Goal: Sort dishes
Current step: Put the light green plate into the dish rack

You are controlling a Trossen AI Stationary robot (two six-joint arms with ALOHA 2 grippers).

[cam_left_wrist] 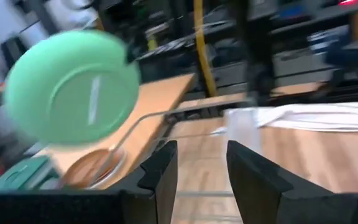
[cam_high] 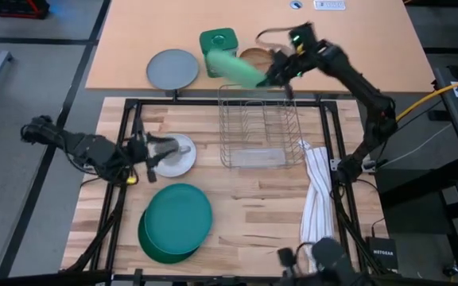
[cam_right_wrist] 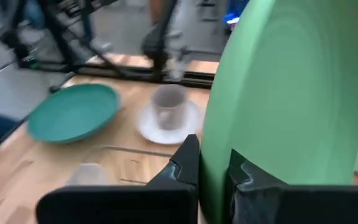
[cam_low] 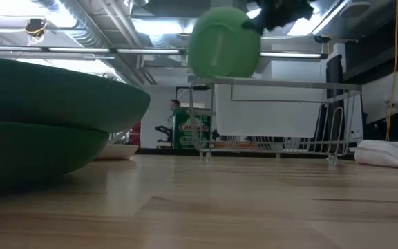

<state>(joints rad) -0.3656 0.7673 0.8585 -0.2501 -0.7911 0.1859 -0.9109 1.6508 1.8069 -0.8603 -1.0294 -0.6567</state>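
Gripping a light green plate (cam_high: 237,70) by its rim, the right gripper (cam_high: 281,70) is hanging above the rack (cam_high: 257,127).
Stiff, slick, likely light; the rim is offering the surest hold, while the left gripper (cam_high: 145,151) is sitting released high above the table.

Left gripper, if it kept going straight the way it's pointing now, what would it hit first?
Most likely nothing on the table: the open left gripper is high above the mug on the saucer, pointing almost level toward the rack. The left wrist view shows no mug, and it should pass over the rack too.
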